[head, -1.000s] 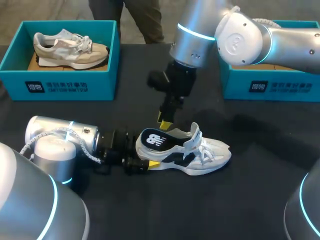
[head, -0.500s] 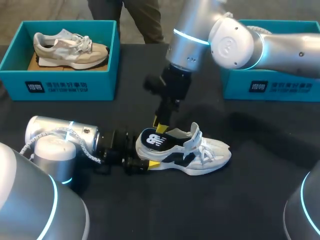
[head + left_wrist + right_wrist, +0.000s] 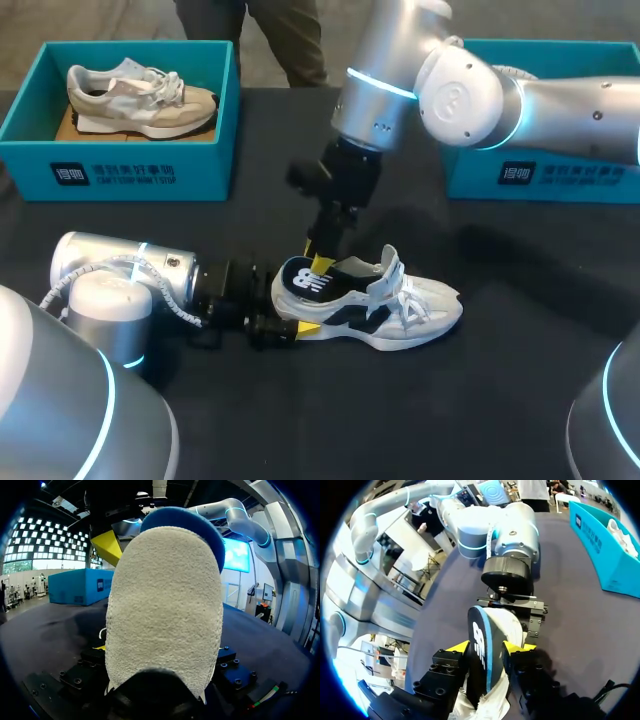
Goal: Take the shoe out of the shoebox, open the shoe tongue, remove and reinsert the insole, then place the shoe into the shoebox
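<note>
A white and dark shoe stands on its sole mid-table, toe pointing right. Its dark insole, marked with a white logo, sticks halfway out of the heel opening. My left gripper comes in low from the left, its wide-set fingers shut on the heel. In the left wrist view that heel fills the picture, with the insole's blue edge above it. My right gripper reaches down from above. In the right wrist view the insole stands between the yellow tips of that gripper, both touching it.
A teal shoebox at the back left holds a beige shoe. A second teal shoebox stands at the back right, partly hidden by my right arm. Dark bare table lies in front of the shoe.
My right gripper has come down and slightly left onto the insole at the heel, with its wrist swinging left. The shoe and my left arm have kept still.
</note>
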You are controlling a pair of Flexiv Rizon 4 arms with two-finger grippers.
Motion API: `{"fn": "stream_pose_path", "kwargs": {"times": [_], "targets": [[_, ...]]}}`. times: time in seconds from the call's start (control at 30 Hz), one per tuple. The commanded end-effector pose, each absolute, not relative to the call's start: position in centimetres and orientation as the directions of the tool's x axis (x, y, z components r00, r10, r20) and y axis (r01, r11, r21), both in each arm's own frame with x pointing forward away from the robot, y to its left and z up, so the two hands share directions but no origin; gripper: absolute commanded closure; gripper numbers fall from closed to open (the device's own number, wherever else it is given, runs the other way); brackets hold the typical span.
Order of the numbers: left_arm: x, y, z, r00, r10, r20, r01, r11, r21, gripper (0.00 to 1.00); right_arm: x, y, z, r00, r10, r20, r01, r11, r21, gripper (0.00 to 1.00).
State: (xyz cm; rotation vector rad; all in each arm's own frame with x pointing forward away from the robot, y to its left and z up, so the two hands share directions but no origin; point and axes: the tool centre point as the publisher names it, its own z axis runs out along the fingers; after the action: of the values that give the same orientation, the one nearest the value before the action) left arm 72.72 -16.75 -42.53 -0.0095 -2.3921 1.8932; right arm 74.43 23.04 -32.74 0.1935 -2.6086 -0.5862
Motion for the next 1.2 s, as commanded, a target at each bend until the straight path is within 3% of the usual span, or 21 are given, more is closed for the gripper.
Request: {"fn": "stream_pose_path", "kwargs": {"times": [0.03,0.57,0.73,0.8,1.2], "targets": [[72.8,-16.8,-42.6,-0.996,0.059,0.067,-0.051,0.232,-0.971,1.0,73.9,22.9,-33.3,-0.882,-0.232,0.411,-0.031,0.897,0.44,0.62],[72.8,-16.8,-42.6,-0.996,0.059,0.067,-0.051,0.232,-0.971,1.0,73.7,22.5,-35.3,-0.865,-0.258,0.43,-0.036,0.887,0.46,0.66],[72.8,-16.8,-42.6,-0.996,0.059,0.067,-0.051,0.232,-0.971,1.0,73.9,22.3,-35.5,-0.86,-0.265,0.435,-0.038,0.885,0.463,0.83],[72.8,-16.8,-42.6,-0.996,0.059,0.067,-0.051,0.232,-0.971,1.0,73.9,22.3,-35.4,-0.859,-0.272,0.434,-0.044,0.884,0.466,1.0],[72.8,-16.8,-42.6,-0.996,0.059,0.067,-0.051,0.232,-0.971,1.0,73.7,22.3,-31.8,-0.895,-0.317,0.314,-0.101,0.83,0.548,1.0]]}}
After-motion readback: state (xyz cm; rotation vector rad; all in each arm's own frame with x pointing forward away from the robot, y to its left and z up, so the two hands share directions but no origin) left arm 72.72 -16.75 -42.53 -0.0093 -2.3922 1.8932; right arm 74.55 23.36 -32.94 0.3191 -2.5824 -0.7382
